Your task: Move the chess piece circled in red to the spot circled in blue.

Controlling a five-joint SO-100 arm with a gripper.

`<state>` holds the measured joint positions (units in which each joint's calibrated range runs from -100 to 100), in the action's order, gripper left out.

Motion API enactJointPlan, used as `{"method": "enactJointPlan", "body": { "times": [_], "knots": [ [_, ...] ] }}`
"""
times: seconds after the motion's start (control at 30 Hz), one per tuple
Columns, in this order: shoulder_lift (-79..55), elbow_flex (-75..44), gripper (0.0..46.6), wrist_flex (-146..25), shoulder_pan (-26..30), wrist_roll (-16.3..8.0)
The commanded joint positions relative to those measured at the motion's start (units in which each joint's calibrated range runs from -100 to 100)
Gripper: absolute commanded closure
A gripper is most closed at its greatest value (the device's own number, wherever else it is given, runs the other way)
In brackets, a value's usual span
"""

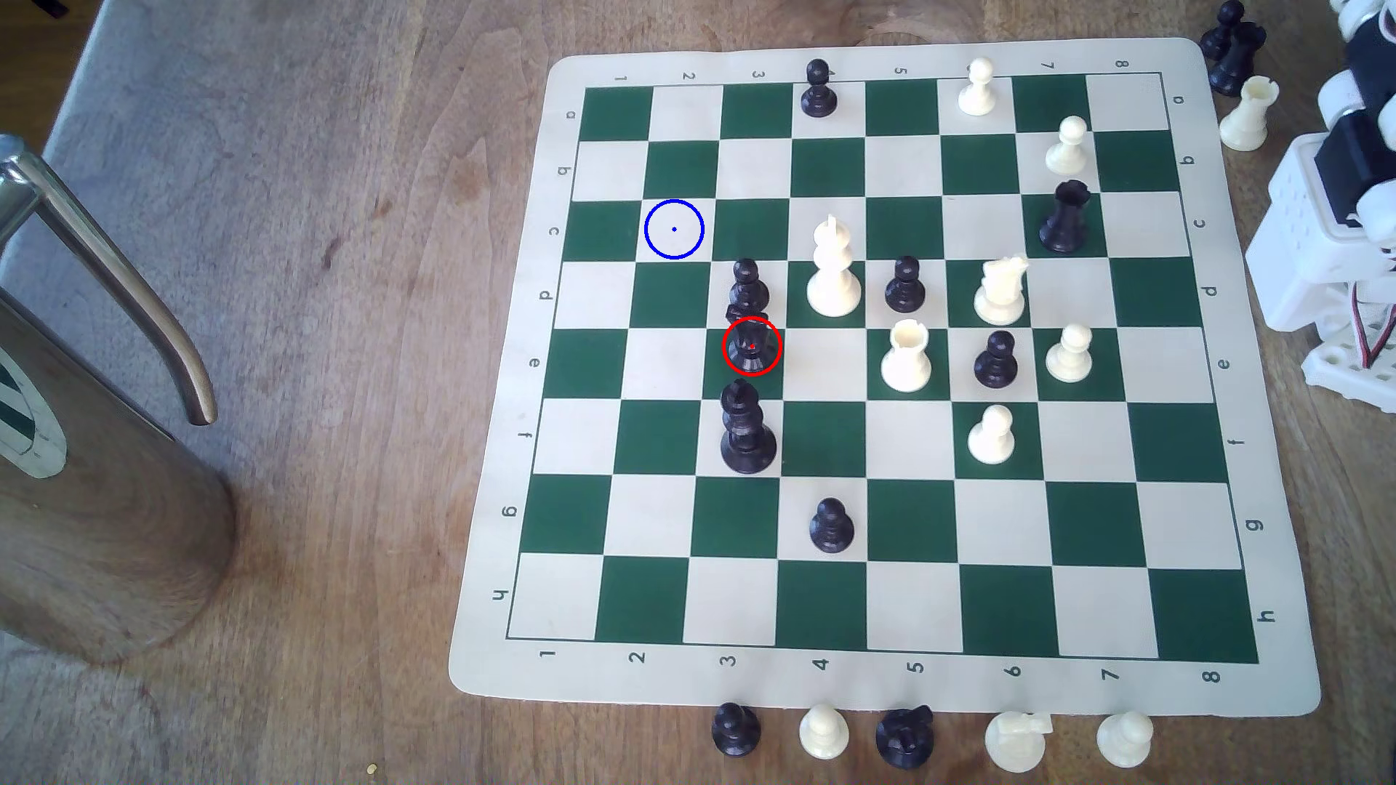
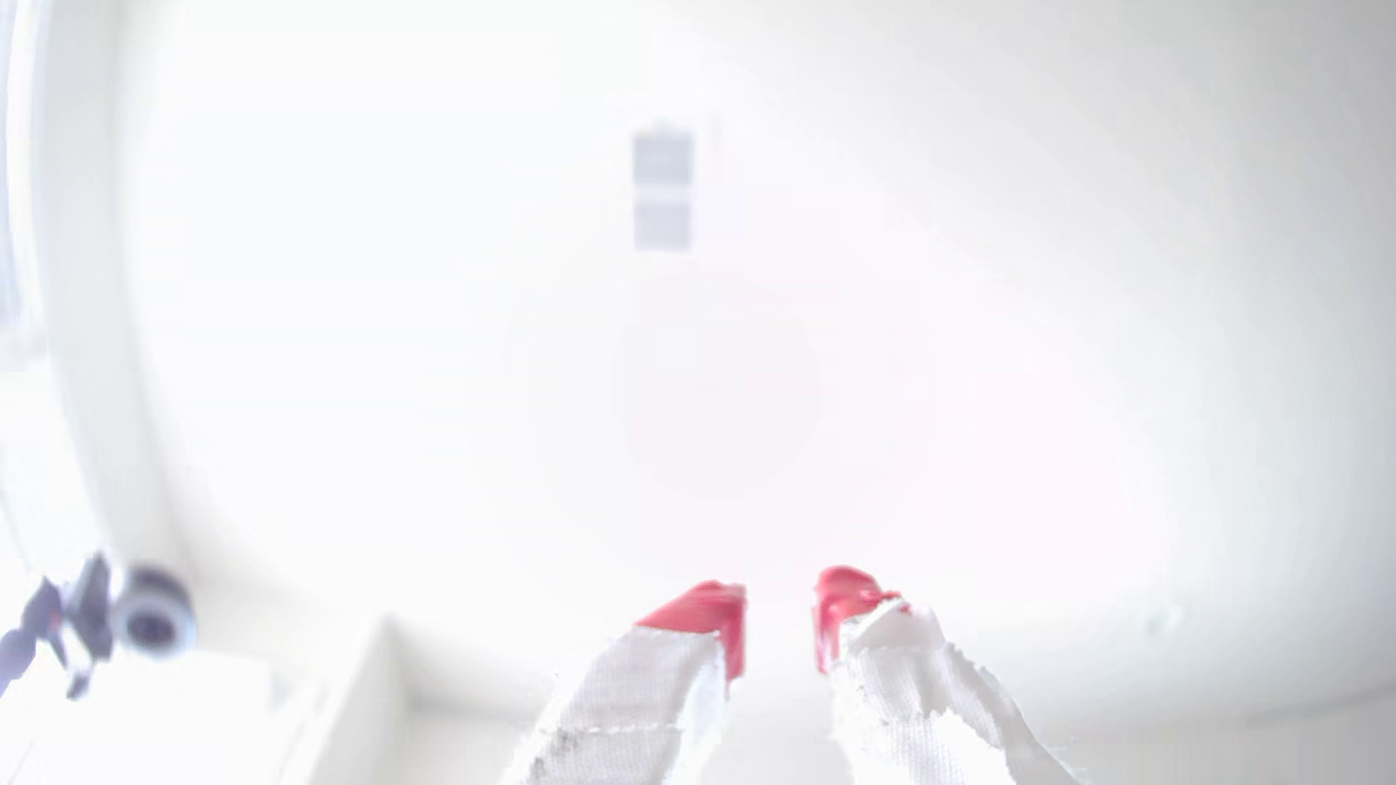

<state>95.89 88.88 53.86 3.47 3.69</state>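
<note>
black knight (image 1: 751, 343) on board (image 1: 1239, 423), ringed in red, on a green sq in row e, col 3. upright, base inside ring. black pawn (image 1: 748, 287) just beside at 12 o'clock, its base partly hidden behind knight top. tall black piece (image 1: 746, 430) w/ stacked collars just beside at 6 o'clock. cannot tell if either touches knight.

blue ring (image 1: 674, 229) w/ centre dot on cream sq, row c, col 2. from knight: approx 11 o'clock, one col over toward exterior view's left, two rows up. sq bare inside ring.

white king-type piece (image 1: 833, 268) at approx 2 o'clock from knight, near. white rook (image 1: 905, 356) at 3 o'clock from knight, w/ one bare cream sq between.

arm (image 1: 1345, 196) moving, its base at exterior view's right edge, off board, well apart from knight.

gripper (image 2: 779, 615) in wrist view: two red-tipped fingers (image 2: 699, 611), white tape wrap below tips. narrow gap between tips, nothing in it. backdrop overexposed white; little else legible.

metal jug (image 1: 98, 468) w/ curved handle on wood table (image 1: 317, 317), at 9 o'clock from board. spare pieces along board's near edge and at far right corner.
</note>
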Motion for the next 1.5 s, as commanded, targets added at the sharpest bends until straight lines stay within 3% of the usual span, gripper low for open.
{"method": "enactJointPlan", "body": {
  "times": [0.0,0.2,0.33,0.5,0.57,0.73,0.87,1.03,1.23,1.47],
  "knots": [
    [-0.14,-12.55,39.3,-26.02,0.01,-0.20],
    [-1.41,-23.15,39.9,-55.91,-0.92,-0.34],
    [-4.64,-28.41,36.9,-70.98,-1.55,-2.20],
    [-20.34,-45.82,39.7,-92.28,-0.92,-4.40],
    [-23.74,-47.27,39.8,-92.52,-0.92,-4.69],
    [-31.38,-53.71,36.8,-101.45,-0.22,-8.40],
    [-44.79,-61.96,35.0,-109.39,0.72,-12.60],
    [-56.85,-65.40,28.5,-107.35,1.27,-17.34],
    [-68.73,-67.58,28.2,-107.59,2.05,-19.34],
    [-80.70,-69.12,26.8,-106.44,0.33,-19.93]
  ]
}}
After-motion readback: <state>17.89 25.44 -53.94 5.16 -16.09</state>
